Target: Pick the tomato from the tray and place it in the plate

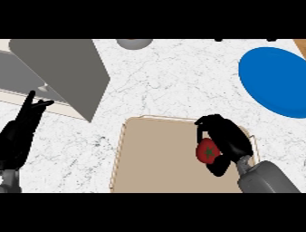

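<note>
Tomato: the red tomato is over the right side of the tan tray, inside the right hand.
Right hand: the black right hand is curled round the tomato, with fingers above it and the thumb below it, so it has hold of it.
What could go wrong: the tomato is round and smooth, so I think it could slip out if the hand tips on the way.
Another worry: the blue plate is well apart, up and to the right, so the tomato could be let go too soon and roll on the white counter.
Left hand: the left hand rests at the left edge, fingers straight and up, holding nothing.
Nearby: a grey board lies up on the left.
</note>
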Tool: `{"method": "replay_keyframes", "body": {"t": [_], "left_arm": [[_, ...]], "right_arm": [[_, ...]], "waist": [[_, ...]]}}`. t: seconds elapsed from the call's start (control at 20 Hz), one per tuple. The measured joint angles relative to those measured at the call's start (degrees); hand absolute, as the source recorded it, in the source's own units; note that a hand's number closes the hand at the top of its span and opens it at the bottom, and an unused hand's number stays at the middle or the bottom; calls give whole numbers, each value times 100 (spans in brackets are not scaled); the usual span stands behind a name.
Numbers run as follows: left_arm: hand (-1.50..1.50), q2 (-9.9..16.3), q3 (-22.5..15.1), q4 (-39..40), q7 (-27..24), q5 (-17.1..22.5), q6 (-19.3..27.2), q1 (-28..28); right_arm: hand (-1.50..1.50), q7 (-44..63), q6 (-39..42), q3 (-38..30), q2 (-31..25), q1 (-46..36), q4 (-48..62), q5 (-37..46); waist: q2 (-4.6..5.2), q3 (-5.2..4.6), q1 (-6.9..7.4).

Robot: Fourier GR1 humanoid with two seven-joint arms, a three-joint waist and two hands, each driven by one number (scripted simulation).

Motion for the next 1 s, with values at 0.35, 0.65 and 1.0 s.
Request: {"method": "replay_keyframes", "body": {"t": [0.35,0.65,1.0], "left_arm": [[0,-28,58,-179,66,36,-15,150],[0,-11,170,-209,16,59,-46,258],[0,-24,166,-146,42,23,-147,154]], "right_arm": [[150,-2208,-11,55,-993,289,-725,-318],[150,-3200,-720,-998,-1413,581,-1452,-944],[150,-3375,-1108,-2335,-1423,492,-1163,-1755]], "waist": [[49,37,-68],[45,49,-161],[60,54,-72]]}}
